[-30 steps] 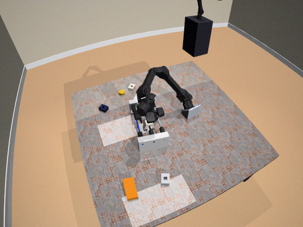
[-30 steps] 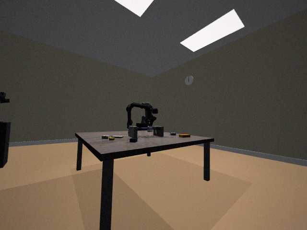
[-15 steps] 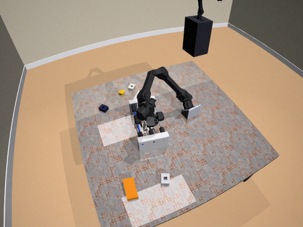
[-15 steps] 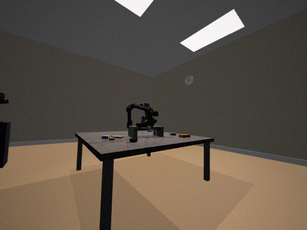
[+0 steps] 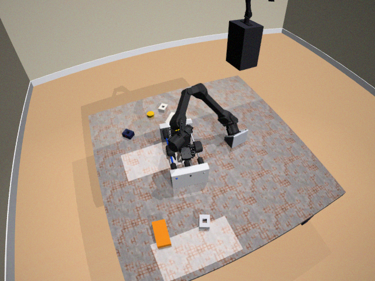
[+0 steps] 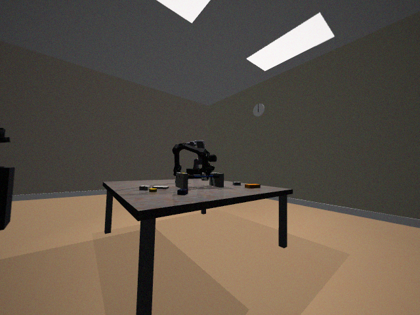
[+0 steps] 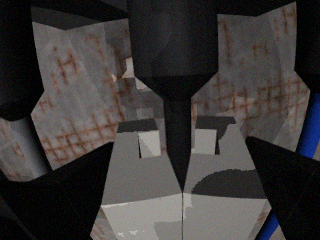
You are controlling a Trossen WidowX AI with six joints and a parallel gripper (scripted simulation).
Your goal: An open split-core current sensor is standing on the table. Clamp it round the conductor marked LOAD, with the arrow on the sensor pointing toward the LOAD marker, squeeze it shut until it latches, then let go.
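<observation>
The pale grey split-core sensor (image 7: 145,180) sits around the middle black conductor (image 7: 177,120) in the wrist view. Its two halves meet along a seam at the lower part; whether the latch is engaged cannot be told. No arrow or LOAD lettering is legible. My gripper (image 7: 181,146) is open, with its dark fingers on either side of the sensor. In the top view the arm hides the fingertips and most of the sensor. A blue conductor (image 7: 308,120) (image 5: 171,160) and a grey conductor (image 7: 30,145) run on either side. The near white end block (image 5: 190,178) carries the conductors.
The far end block (image 5: 164,129) stands behind the wrist. An orange block (image 5: 161,233) and a white holed block (image 5: 204,225) lie at the front. A dark blue block (image 5: 128,133), a yellow disc (image 5: 150,113) and another white holed block (image 5: 162,108) lie at the back left.
</observation>
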